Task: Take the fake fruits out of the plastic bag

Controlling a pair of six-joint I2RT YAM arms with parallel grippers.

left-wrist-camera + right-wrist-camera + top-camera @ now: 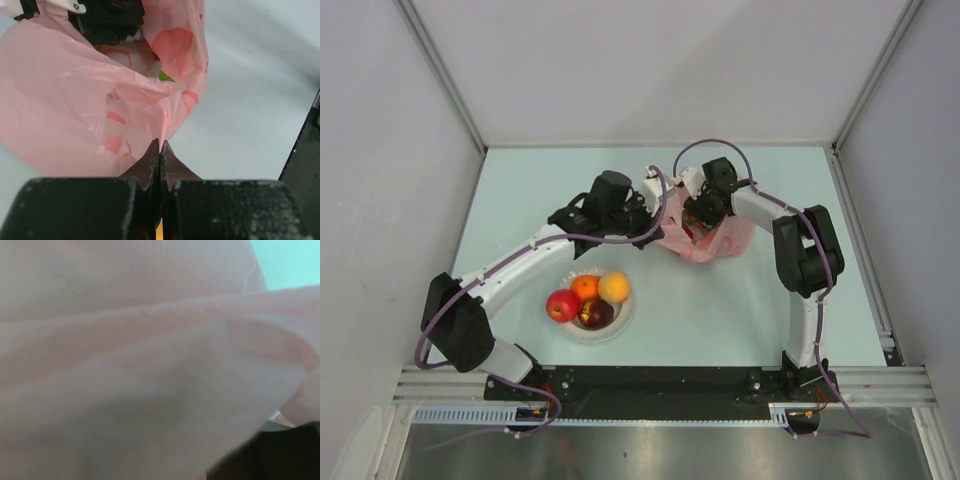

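Observation:
The pink plastic bag [705, 240] lies crumpled on the table between my two arms. My left gripper [160, 145] is shut on a fold of the bag's [75, 115] thin film and pinches it at its left side [655, 228]. From above, my right gripper [698, 215] reaches down into the bag's mouth, its fingers hidden; pink film [150, 365] fills the right wrist view. Something red [688, 236] shows inside the bag. On the white plate [622, 322] sit a red apple [562, 305], an orange ball [585, 287], a yellow-orange fruit [614, 287] and a dark purple one [596, 314].
The plate stands near the front, just under my left forearm [525, 260]. Grey walls close the table on three sides. A black rail [660, 380] runs along the near edge.

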